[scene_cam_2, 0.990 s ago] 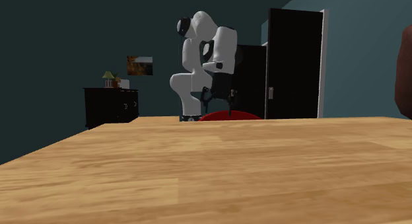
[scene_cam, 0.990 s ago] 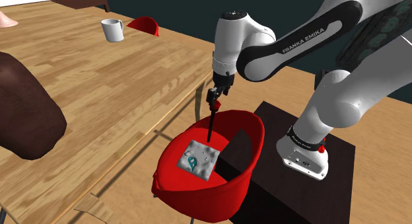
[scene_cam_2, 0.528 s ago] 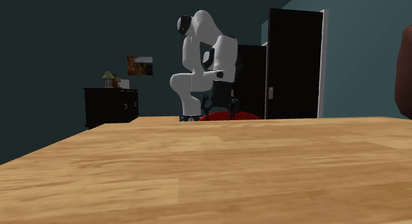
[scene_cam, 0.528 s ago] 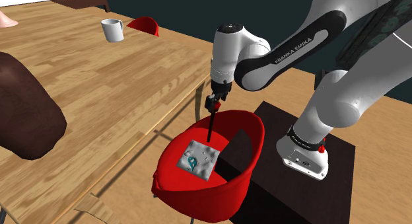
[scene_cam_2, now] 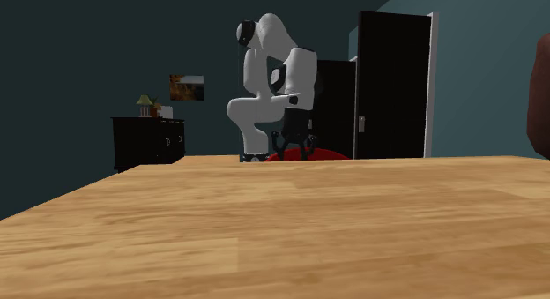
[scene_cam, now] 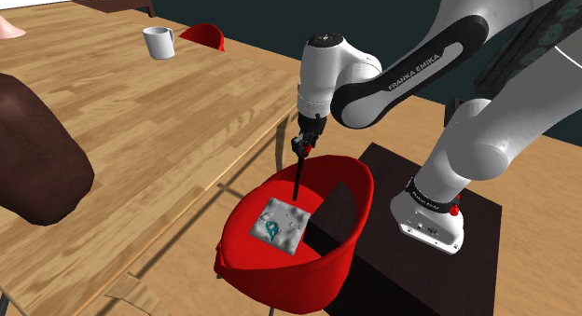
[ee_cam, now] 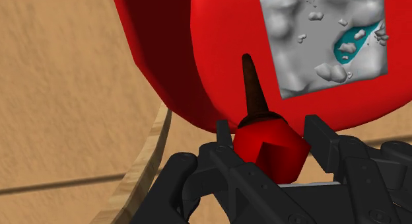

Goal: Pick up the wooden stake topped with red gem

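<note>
- Pincer (ee_cam: 269,133) is open, its two black fingers (ee_cam: 321,135) standing apart on either side of the red gem (ee_cam: 272,150): it does not have the gem clamped yet.
- The stake (ee_cam: 253,90) runs straight away from the pincer, a dark brown shaft tapering to a point, with the gem at the near end.
- In the shoulder view the stake (scene_cam: 297,174) shows as a thin, near-upright dark line under the pincer (scene_cam: 301,144), its tip over the hollow of the red seat (scene_cam: 326,258).
- A grey pad (scene_cam: 278,226) with a teal mark lies inside that seat, just beside the stake's tip and apart from it.
- The seat sits against the edge of the wooden table (scene_cam: 140,118), next to the dark stand (scene_cam: 466,258).
- The white arm (scene_cam: 410,72) bends over from the stand and points its wrist down.
- Well away on the table stands a white mug (scene_cam: 159,42).
- From the second exterior view, the pincer (scene_cam_2: 295,145) sits low behind the table's far edge.
</note>
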Robot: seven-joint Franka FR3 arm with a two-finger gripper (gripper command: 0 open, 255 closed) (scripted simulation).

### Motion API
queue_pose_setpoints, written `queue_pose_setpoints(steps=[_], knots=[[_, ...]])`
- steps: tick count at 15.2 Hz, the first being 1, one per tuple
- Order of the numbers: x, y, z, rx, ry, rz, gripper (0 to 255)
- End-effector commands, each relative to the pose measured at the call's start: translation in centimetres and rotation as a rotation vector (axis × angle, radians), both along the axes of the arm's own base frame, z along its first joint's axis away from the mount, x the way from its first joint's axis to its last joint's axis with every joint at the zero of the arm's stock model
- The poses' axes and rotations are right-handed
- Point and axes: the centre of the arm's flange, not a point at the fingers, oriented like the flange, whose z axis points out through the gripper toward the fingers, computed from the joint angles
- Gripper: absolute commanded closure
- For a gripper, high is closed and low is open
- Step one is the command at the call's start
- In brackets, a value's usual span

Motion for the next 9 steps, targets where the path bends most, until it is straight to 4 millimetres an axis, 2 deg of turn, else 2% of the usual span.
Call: queue_pose_setpoints(steps=[1, 2, 9], knots=[[0.0, 0.0, 0.0, 0.0, 0.001, 0.0, 255], [0.0, 0.1, 0.0, 0.0, 0.001, 0.0, 255], [0.0, 0.1, 3.7, 0.0, 0.001, 0.0, 255]])
